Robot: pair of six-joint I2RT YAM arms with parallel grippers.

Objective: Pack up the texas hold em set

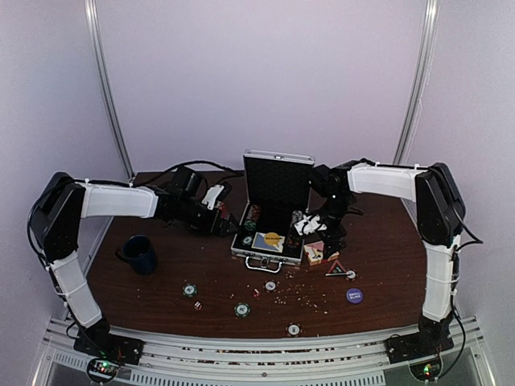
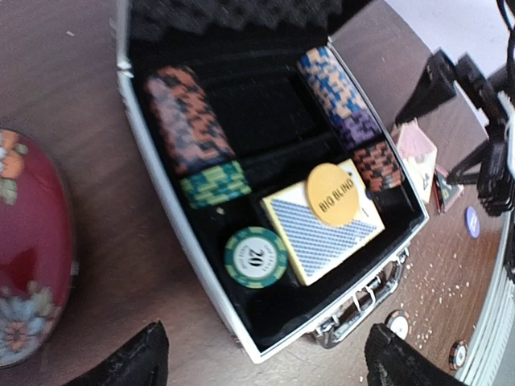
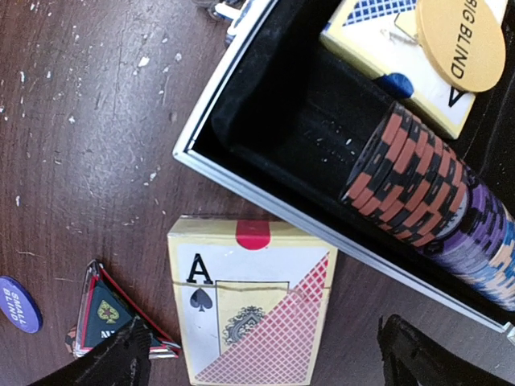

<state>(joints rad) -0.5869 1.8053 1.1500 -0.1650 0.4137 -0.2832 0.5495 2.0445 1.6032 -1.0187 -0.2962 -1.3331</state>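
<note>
The silver case (image 1: pixel 256 256) lies open mid-table with its lid upright. In the left wrist view its black tray (image 2: pixel 278 318) holds chip stacks (image 2: pixel 189 121), a green chip (image 2: pixel 256 257), a blue-backed card deck (image 2: pixel 310 241) and a yellow "big blind" disc (image 2: pixel 332 195). My left gripper (image 2: pixel 261 366) hangs open over the case's near left corner. My right gripper (image 3: pixel 269 358) is open just right of the case, above the card box (image 3: pixel 249 301), which lies flat on the table with its ace of spades face up. Neither finger touches the box. Loose chips (image 1: pixel 242 309), tiny dice (image 1: pixel 197 305) and the blue disc (image 1: pixel 354 295) lie on the table.
A dark blue mug (image 1: pixel 141 253) stands at the left. A red patterned container (image 2: pixel 32 249) sits left of the case under my left arm. A small triangular item (image 3: pixel 105 314) lies beside the card box. Pale crumbs are scattered in front of the case.
</note>
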